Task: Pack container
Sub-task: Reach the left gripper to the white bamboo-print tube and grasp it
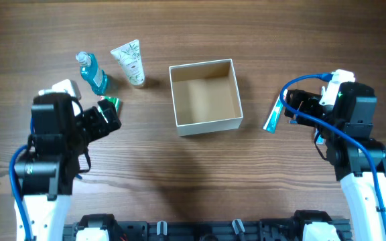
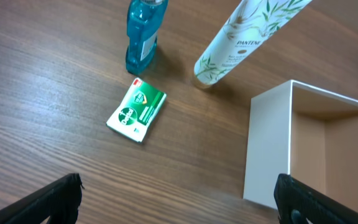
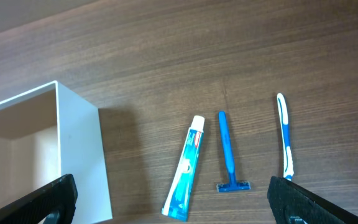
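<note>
1. The left gripper (image 1: 104, 117) hovered over the table at 9 o'clock from the container (image 1: 210, 125). Its jaws stood wide apart and held nothing.
2. A blue bottle (image 1: 92, 72) and a white tube printed with leaves (image 1: 130, 63) stood at about 10 o'clock from the container. A small green-and-white carton (image 2: 137, 112) lay flat just at 6 o'clock from the bottle, apart from both and nearest the left gripper.
3. The container sat upright at the table centre with its open top facing up. Its tan interior showed no contents.
4. A toothpaste tube (image 3: 185, 168) lay flat near the container's wall at 3 o'clock. In the right wrist view, a blue razor (image 3: 227, 149) lay just beside the toothpaste tube. A blue-and-white toothbrush (image 3: 284, 137) lay farther out, apart from the razor.
5. The right gripper (image 1: 293, 107) hovered above these three items. Its jaws were spread wide and were empty.
6. Judged step: packing had not begun, and both arms stood ready for a first pick.
7. Judged next move: the left gripper should go to the standing white tube printed with leaves. It should straddle the item across its narrow side, close, lift, and release the item above the container's opening. The tube stands upright, so the fingertips would not need to reach almost to the table.
</note>
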`<state>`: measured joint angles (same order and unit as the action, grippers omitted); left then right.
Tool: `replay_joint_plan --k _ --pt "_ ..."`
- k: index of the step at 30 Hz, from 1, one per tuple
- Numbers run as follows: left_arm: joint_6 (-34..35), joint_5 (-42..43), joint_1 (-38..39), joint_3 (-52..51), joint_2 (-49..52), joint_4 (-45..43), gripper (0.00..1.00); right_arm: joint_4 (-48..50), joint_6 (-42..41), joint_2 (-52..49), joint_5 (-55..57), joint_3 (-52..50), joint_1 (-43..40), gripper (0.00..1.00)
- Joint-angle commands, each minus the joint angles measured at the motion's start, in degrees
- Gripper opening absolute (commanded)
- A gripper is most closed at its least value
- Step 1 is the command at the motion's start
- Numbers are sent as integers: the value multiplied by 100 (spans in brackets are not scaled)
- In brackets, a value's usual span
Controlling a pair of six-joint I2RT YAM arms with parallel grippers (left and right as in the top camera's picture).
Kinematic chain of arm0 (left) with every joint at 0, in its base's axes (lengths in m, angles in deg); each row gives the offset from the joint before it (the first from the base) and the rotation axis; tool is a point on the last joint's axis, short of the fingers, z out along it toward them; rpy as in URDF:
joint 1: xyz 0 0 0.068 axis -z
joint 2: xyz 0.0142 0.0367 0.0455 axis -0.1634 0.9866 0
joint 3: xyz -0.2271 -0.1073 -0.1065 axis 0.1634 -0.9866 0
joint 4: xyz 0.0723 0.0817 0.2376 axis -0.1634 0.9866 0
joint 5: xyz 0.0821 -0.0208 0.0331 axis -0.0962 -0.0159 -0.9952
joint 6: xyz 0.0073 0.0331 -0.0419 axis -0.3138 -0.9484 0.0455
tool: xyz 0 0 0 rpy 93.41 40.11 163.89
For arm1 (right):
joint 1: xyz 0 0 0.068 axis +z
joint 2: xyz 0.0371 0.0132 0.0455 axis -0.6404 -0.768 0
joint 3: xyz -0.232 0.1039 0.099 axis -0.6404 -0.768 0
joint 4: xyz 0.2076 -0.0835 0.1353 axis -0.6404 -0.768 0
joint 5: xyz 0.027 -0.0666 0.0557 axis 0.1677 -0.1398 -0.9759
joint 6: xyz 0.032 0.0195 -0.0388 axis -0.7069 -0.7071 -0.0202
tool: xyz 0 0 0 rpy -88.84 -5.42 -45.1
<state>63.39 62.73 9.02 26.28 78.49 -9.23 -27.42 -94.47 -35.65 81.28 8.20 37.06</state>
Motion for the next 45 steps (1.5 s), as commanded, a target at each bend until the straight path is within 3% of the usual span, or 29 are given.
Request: replay_joint_plan --k 1,9,16,26,31,45 --pt "-181 175 -24 269 136 262 100 -105 76 -9 39 133 28 100" --pt "-240 289 -17 505 284 2 99 -472 68 -31 328 133 28 100" --pt "-970 354 109 1958 1838 116 98 -472 -103 -31 341 133 28 100" --pt "-2916 586 417 3866 3993 192 100 -472 -205 -37 343 131 26 100" --pt "-3449 605 417 3950 4389 160 100 -472 -208 -103 341 131 28 100" --pt "-3633 793 479 3947 4787 -219 100 -409 -208 -313 341 131 28 100"
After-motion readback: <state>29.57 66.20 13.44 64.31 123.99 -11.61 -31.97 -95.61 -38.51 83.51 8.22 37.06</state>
